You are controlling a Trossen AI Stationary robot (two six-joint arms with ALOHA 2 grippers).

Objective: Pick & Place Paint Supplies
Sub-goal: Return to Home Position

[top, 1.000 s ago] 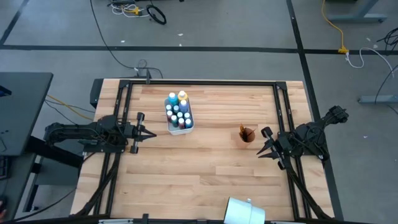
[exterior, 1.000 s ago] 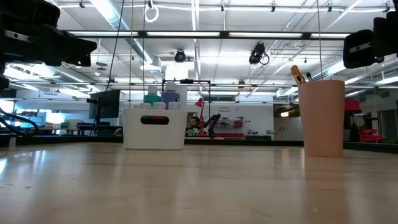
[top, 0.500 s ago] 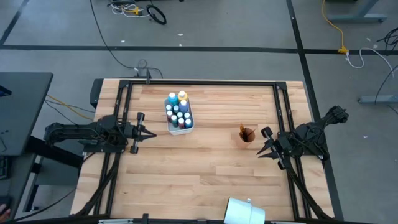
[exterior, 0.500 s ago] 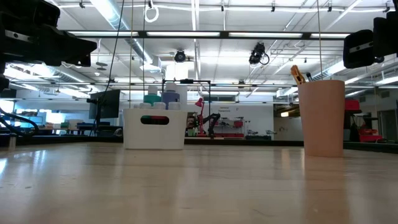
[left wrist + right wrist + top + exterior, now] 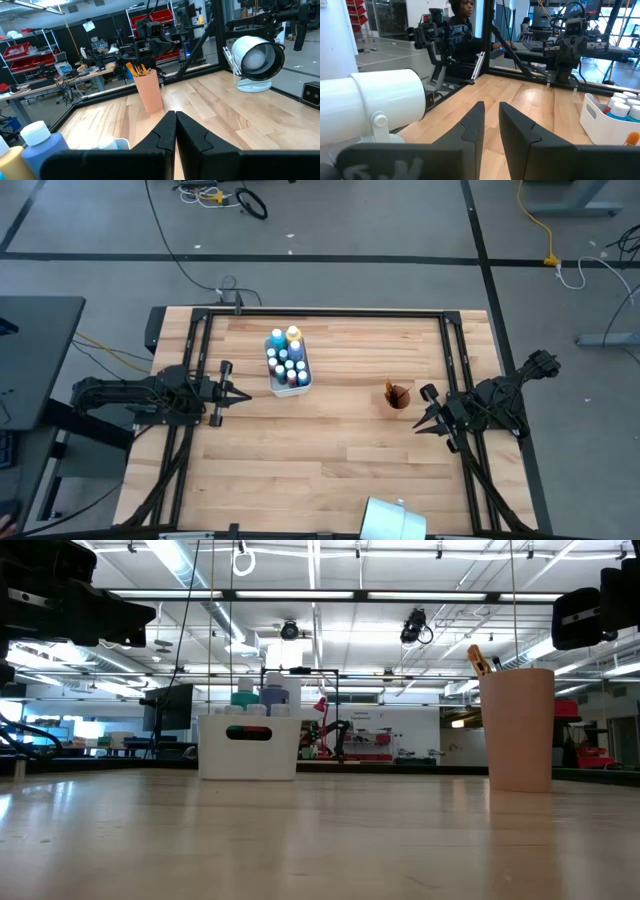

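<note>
Nothing has shifted since the earlier frames: bottles, brushes and both arms sit exactly as they did.

All the paint bottles stand packed in a white caddy just ahead of the left gripper. The brushes lean inside an orange cup just beside the right gripper, off one fingertip. The left gripper's fingers are pressed together on nothing, and it points past the caddy. The right gripper's fingers are parted by a narrow gap, also empty. Both arms are raised, at opposite edges of the table. Sorting looks finished, with no supply loose on the wood.

The main risk, as I judge it, is the cup. It is tall and narrow, carries top-heavy brushes, and stands close to the right fingertips. A sideways swing on the way home could clip it, tip it and scatter the brushes. The caddy is squatter, so a nudge from the left arm would more likely slide it than spill it.

The surface is pale butcher-block wood, smooth and level, framed by black rails. A white cylindrical device rests at its near edge, well apart from both grippers. Beyond the table are a grey floor with cables, shelves of red bins, ceiling strip lights and other rigs. A person sits at a far bench.
</note>
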